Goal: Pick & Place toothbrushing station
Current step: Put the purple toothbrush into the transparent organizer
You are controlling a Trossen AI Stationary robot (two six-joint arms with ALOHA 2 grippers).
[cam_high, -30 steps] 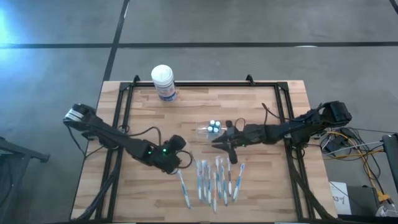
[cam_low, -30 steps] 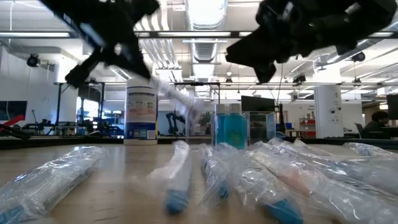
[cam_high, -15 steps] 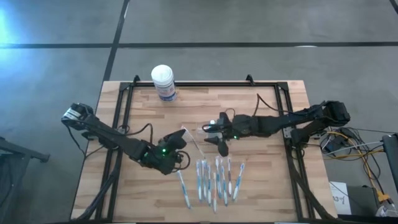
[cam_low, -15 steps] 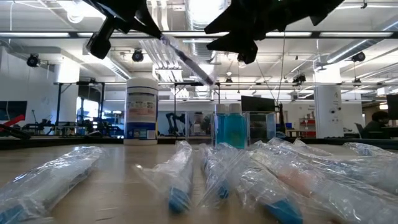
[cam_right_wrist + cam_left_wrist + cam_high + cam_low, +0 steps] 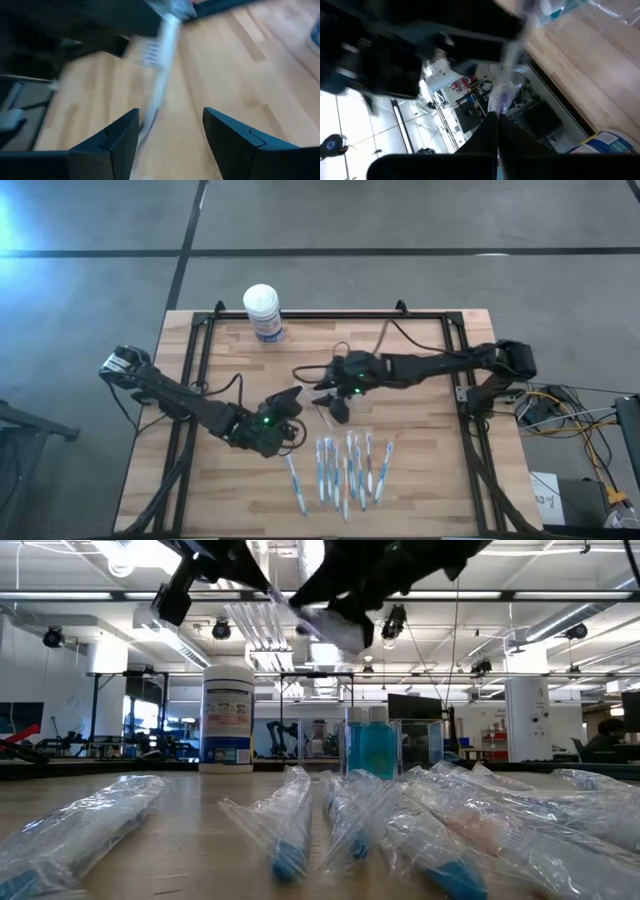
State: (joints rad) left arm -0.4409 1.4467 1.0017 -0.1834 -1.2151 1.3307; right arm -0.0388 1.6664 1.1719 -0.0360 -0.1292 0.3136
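Observation:
My left gripper (image 5: 293,397) is shut on a toothbrush in a clear wrapper (image 5: 322,622), held up over the middle of the table. My right gripper (image 5: 170,112) is open and reaches in from the right. Its fingers stand on either side of the wrapped toothbrush (image 5: 159,65), and I cannot see them touch it. The toothbrushing station (image 5: 400,745), a clear holder with blue items in it, stands on the table behind. In the high view my right gripper (image 5: 330,398) covers the station. My left gripper pinches one end of the wrapped toothbrush (image 5: 496,107) between its two shut fingers. The toothbrush sticks out past the fingertips, slanting, and is lifted clear of the table.
Several more wrapped toothbrushes (image 5: 345,465) lie side by side near the front edge. A white-lidded canister with a blue label (image 5: 263,312) stands at the far left. Black frame rails (image 5: 200,370) run along the table's sides.
My right gripper has swung from over the station toward the table's left, up to the held toothbrush. My left gripper has raised the toothbrush and carried it a little toward the far right.

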